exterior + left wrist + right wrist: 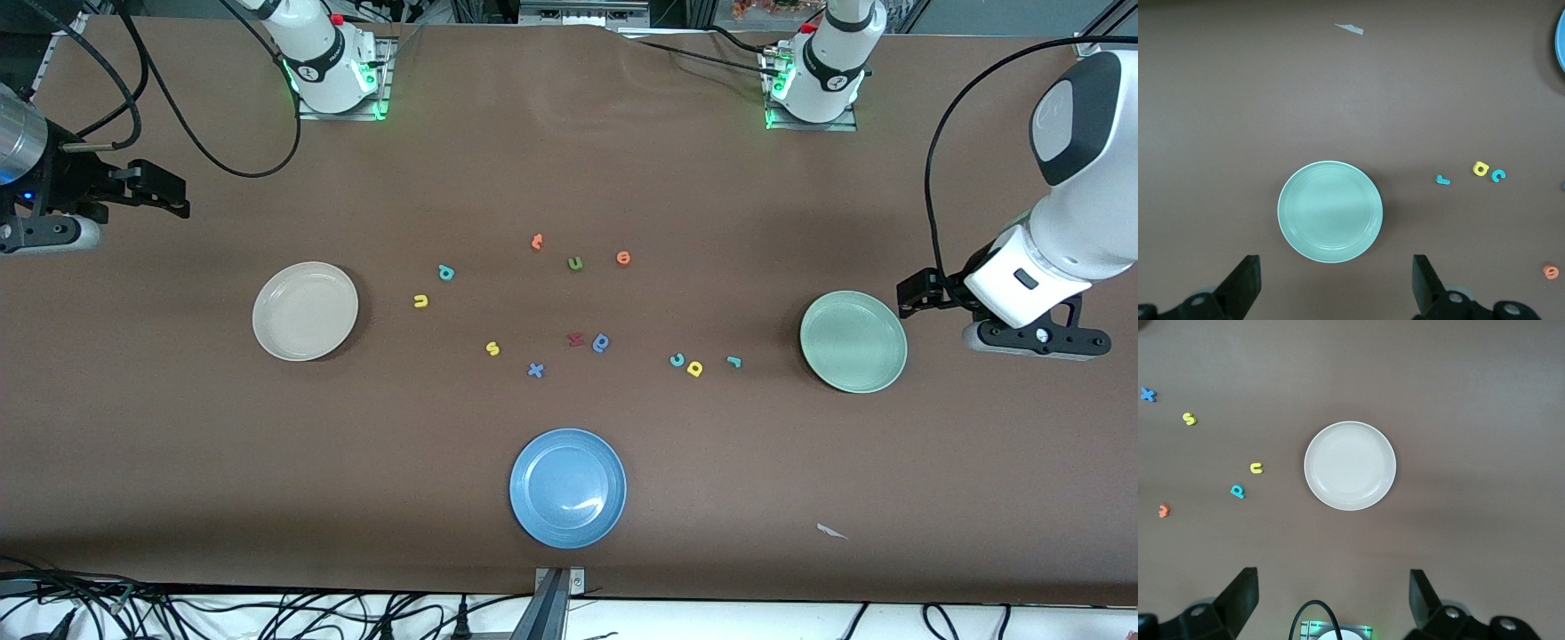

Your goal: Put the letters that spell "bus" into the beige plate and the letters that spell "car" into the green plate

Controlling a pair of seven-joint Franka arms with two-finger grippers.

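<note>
Evidently nothing sorted. Left gripper (1335,290), right gripper (1331,607) both spread wide, empty (high over plates). Teal "c" (677,360), lower right of centre: descend straight, pinch across.

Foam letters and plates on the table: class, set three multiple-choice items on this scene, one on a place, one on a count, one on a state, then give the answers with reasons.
1. Where does the teal c lie?
A. in the blue plate
B. on the table beside the yellow a
C. in the green plate

2. How many plates are on the table?
A. two
B. three
C. four

3. What is the state of the beige plate?
A. holds no letters
B. holds the yellow u
C. flipped over

Answers:
1 B, the two letters sit together on the cloth, short of the green plate.
2 B, beige, green and the blue plate.
3 A, its inside is bare; the yellow u lies on the table.
</note>
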